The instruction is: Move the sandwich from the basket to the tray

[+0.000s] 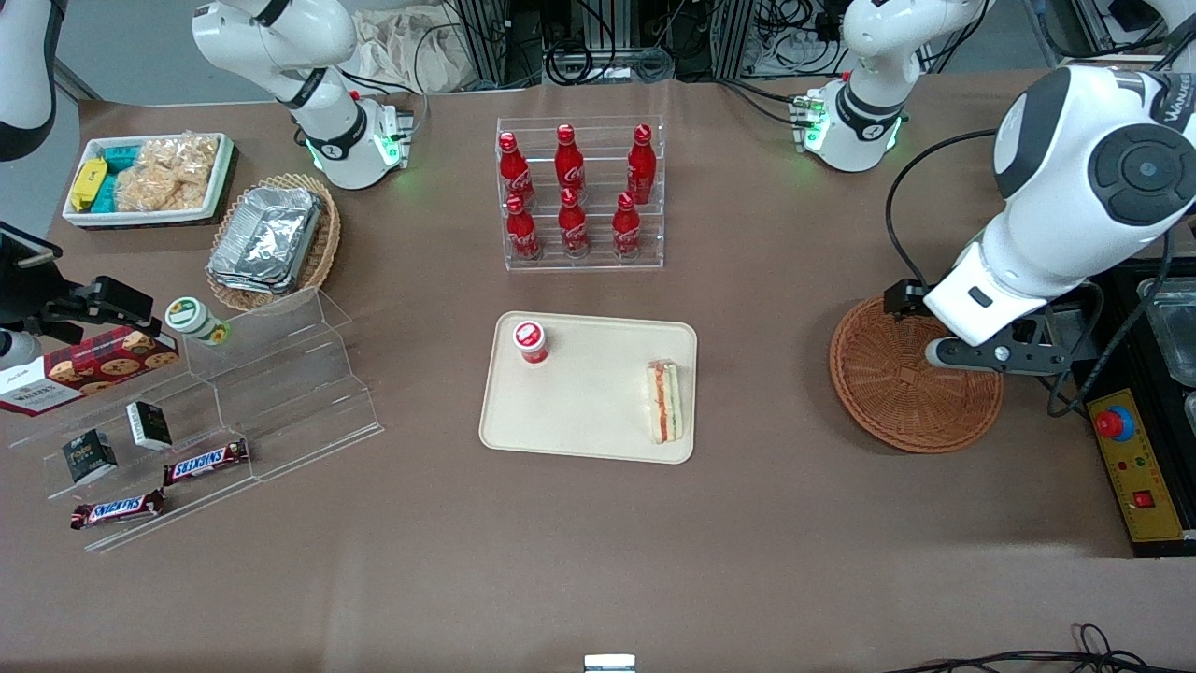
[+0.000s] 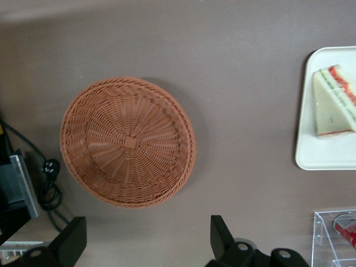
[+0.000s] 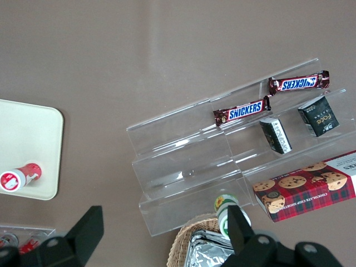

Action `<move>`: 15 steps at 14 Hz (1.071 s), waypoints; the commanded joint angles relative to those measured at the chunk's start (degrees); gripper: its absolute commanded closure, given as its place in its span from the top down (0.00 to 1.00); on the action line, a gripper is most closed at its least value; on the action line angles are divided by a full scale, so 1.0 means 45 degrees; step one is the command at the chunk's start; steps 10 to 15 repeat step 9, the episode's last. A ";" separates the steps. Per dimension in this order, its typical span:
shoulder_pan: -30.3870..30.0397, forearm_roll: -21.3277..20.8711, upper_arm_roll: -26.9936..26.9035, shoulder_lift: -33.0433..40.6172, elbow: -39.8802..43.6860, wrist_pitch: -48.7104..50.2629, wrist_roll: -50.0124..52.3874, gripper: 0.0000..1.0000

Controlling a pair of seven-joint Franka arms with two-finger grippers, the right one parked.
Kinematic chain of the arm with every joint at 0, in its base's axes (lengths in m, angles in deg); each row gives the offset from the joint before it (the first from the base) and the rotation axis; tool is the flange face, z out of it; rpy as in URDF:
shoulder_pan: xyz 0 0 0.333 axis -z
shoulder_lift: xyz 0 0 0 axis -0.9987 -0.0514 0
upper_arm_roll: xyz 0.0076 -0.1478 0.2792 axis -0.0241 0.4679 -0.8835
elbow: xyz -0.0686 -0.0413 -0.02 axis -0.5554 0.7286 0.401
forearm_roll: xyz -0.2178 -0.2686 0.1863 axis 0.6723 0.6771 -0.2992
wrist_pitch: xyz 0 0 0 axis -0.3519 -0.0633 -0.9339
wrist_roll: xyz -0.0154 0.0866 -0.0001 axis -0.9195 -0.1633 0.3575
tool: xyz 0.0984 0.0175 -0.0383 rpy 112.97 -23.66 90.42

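The sandwich [image 1: 664, 402] lies on the tray [image 1: 579, 411], so the gripper [image 2: 147, 242] hovers above the bare basket [image 2: 128, 142], fingers spread (holding nothing).

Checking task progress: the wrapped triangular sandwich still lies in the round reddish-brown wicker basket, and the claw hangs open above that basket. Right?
Not quite. The round reddish-brown wicker basket holds nothing; the wrapped triangular sandwich lies on the beige rectangular plastic tray, as the front view shows. The claw does hang open above the basket.
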 commanded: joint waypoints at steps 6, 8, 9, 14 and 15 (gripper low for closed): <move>0.2423 0.0683 -0.3982 0.1243 -0.0516 0.0257 -0.3228 1.00; 0.2461 0.0684 -0.3963 0.0174 0.1099 0.0818 -0.3773 1.00; 0.2539 0.0703 -0.3924 -0.0316 0.1843 0.1345 -0.3622 1.00; 0.2539 0.0703 -0.3924 -0.0316 0.1843 0.1345 -0.3622 1.00; 0.2539 0.0703 -0.3924 -0.0316 0.1843 0.1345 -0.3622 1.00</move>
